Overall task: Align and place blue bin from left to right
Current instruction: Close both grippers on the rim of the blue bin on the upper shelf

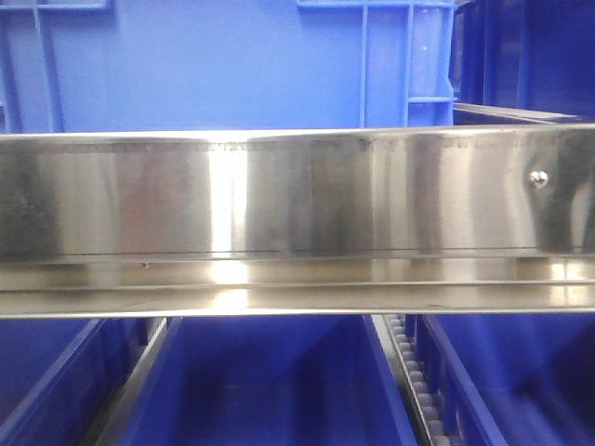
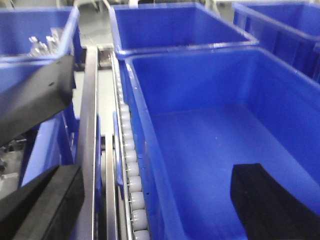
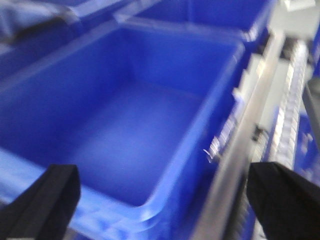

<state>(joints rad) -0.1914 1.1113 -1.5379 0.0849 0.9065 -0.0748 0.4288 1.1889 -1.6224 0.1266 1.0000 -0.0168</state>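
1. Location: blue bin (image 1: pixel 232 65) sits behind and above the steel rail (image 1: pixel 279 195) and takes up the upper left and middle of the front view.
2. Handling, my guess: stiff moulded plastic, bulky, slick walls. Weight unknown.
3. Hold: rim lip, one arm at each end. The ribs should stop slip.
4. My left fingers (image 2: pixel 265 200) are wide apart and empty, straddling a crate (image 2: pixel 210 130) wall beside the roller track (image 2: pixel 131 175).
5. My right fingers (image 3: pixel 285 200) are wide apart and empty. View is blurred.

You see a brushed-silver rail (image 1: pixel 279 195); above it the blue bin (image 1: pixel 186 65) is bright blue, vertically ribbed; below it, crates (image 1: pixel 270 390) are deeper blue.
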